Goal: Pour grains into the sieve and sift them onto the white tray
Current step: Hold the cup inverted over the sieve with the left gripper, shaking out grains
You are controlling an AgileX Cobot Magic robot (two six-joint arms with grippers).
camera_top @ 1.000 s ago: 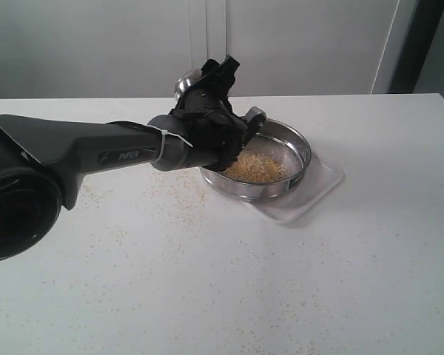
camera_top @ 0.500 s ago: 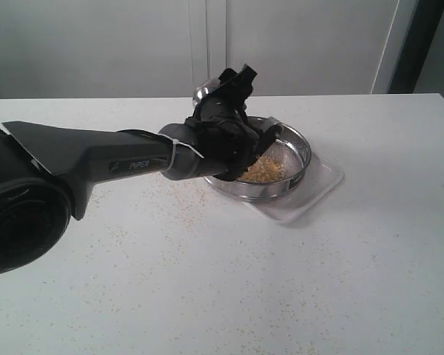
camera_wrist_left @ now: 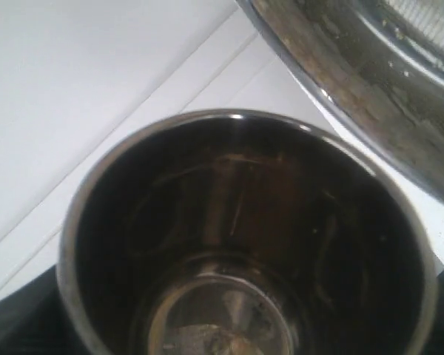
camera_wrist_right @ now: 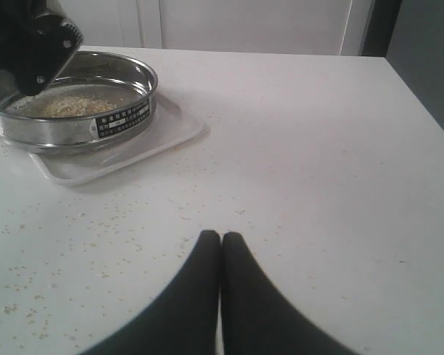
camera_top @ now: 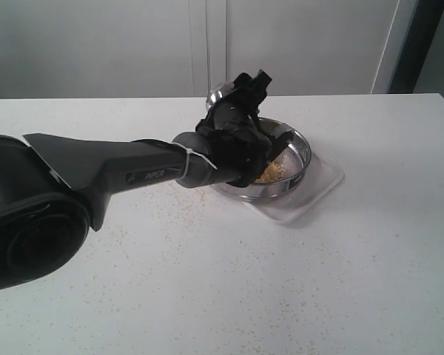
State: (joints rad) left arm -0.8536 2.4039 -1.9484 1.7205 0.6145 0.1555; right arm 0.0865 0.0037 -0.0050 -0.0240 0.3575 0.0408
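Moved rightward since the earlier frames, the left gripper [camera_top: 237, 97] now hangs above the left part of the sieve [camera_top: 294, 151], and more of the sieve is hidden behind it. Its arm reaches in from the left over the table [camera_top: 207, 288], where stray specks [camera_top: 179, 201] lie. The jaws are clamped around the steel cup [camera_top: 217, 95], which is lifted clear of the table. The left wrist view looks into the cup, whose inside is nearly bare apart from a few bits at the bottom, with the sieve's steel rim just beyond it. Grains [camera_top: 275, 171] lie in a low yellow heap on the sieve's mesh. The sieve rests on the tray [camera_top: 322, 181], whose right corner shows past the rim. The right gripper [camera_wrist_right: 220, 248] hovers low over bare table, well apart from the tray, its fingers pressed together and holding nothing.
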